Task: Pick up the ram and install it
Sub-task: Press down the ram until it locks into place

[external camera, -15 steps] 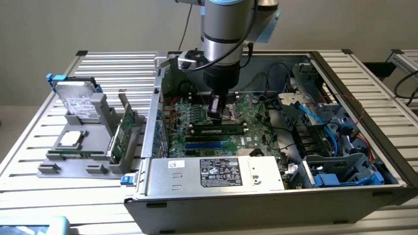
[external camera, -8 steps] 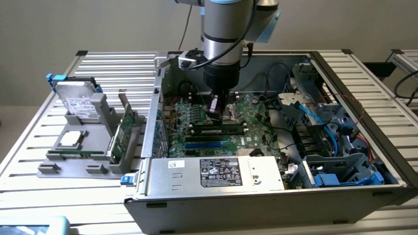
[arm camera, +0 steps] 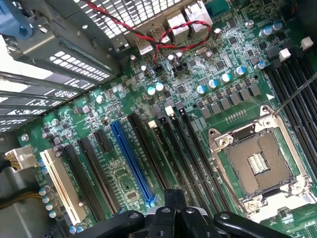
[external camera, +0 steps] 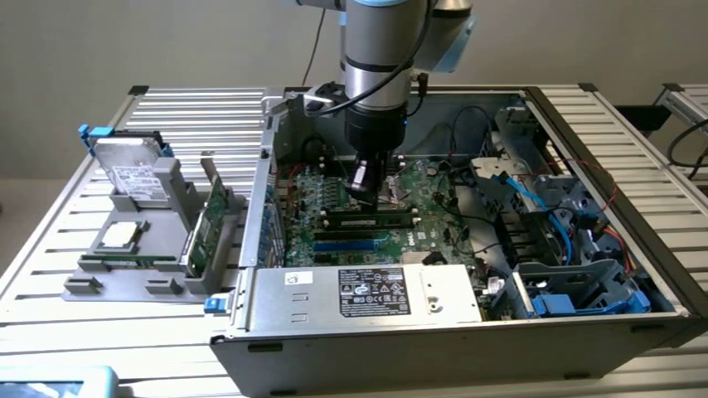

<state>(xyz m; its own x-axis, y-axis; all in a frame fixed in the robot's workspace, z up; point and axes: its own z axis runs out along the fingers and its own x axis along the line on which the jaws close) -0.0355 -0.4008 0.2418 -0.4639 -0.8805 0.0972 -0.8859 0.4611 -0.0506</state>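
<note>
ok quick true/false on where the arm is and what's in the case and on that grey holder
1. The tool is down inside the open computer case, just over the motherboard. True.
2. The silver CPU chip sits in the motherboard's socket. False: it lies on the grey holder outside the case, and the socket is bare.
3. A hard drive stands in the grey holder, at the exterior view's left. True.
4. The long coloured expansion slot on the motherboard is red. False: it is blue; the red things are thin wires near the rear ports.
</note>
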